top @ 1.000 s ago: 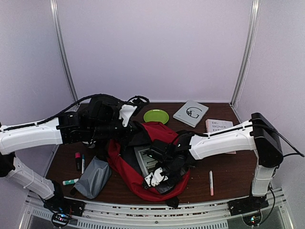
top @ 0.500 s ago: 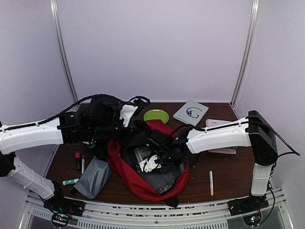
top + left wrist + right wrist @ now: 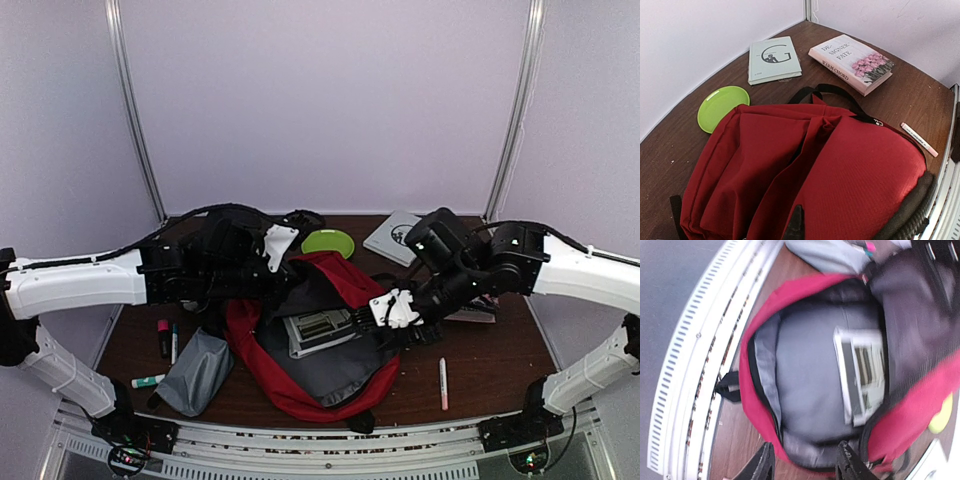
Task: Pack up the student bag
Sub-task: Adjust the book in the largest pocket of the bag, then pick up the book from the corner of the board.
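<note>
The student bag [image 3: 262, 362] is a red backpack lying open mid-table, its grey lining showing. A grey-white book [image 3: 320, 330] lies inside; it also shows in the right wrist view [image 3: 862, 375]. My left gripper [image 3: 287, 274] is at the bag's far rim, shut on its raised red flap. In the left wrist view red fabric [image 3: 850, 175] covers the gripper [image 3: 797, 220], with only one dark fingertip showing. My right gripper [image 3: 395, 310] hovers over the bag's right edge, open and empty. The right wrist view shows its gripper [image 3: 805, 449] spread above the bag's opening [image 3: 815, 385].
A grey pouch [image 3: 195, 370] and markers [image 3: 163, 338] lie left of the bag. A pen [image 3: 442, 383] lies to the right. A green plate [image 3: 328, 243], a grey book [image 3: 400, 237] and a flowered book [image 3: 852, 62] lie at the back. The slotted rail [image 3: 695, 360] edges the front.
My right gripper has pulled out of the bag's near part, rising and moving right to the bag's right edge. The left gripper still holds the flap up.
</note>
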Robot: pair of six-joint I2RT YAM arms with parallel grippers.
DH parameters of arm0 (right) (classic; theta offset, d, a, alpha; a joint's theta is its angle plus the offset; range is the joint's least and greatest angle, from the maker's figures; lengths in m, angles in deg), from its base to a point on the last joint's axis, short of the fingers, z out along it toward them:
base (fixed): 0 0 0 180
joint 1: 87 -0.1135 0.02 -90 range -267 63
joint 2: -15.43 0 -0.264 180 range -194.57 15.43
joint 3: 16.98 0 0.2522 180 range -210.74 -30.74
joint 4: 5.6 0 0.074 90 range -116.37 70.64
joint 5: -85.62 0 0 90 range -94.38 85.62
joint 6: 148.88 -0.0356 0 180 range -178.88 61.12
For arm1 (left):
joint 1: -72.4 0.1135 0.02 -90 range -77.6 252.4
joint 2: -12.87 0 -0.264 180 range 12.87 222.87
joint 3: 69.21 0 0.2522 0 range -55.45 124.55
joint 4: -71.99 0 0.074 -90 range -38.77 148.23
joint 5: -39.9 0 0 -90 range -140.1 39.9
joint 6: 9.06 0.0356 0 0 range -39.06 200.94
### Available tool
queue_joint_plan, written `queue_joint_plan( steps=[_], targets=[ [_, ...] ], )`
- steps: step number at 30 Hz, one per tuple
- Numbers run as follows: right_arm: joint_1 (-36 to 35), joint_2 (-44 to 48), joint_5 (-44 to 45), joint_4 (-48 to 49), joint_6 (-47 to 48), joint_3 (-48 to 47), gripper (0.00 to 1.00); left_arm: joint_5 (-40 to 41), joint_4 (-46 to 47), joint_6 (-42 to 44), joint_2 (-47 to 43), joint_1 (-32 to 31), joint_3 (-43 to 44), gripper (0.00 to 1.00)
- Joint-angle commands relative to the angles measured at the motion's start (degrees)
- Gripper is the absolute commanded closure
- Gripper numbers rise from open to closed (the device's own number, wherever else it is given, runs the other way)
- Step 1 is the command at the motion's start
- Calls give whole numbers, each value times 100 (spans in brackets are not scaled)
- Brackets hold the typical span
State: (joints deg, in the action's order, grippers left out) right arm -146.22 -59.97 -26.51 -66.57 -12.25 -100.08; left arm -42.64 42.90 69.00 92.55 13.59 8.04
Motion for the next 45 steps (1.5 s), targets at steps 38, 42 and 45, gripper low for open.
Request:
queue_joint_plan(
  steps=[38, 42, 45],
  targets=[
    [8304, -2824, -1770, -1525, -1693, -328, 52, -780, 953, -256, 250, 45, -108, 100],
    [8313, -3023, -1759, -1428, -1842, -386, 53, -780, 945, -264, 256, 45, -107, 100],
    [8311, -3141, -1765, -1385, -1864, -418, 53, -756, 919, -257, 270, 45, -99, 100]
  ],
)
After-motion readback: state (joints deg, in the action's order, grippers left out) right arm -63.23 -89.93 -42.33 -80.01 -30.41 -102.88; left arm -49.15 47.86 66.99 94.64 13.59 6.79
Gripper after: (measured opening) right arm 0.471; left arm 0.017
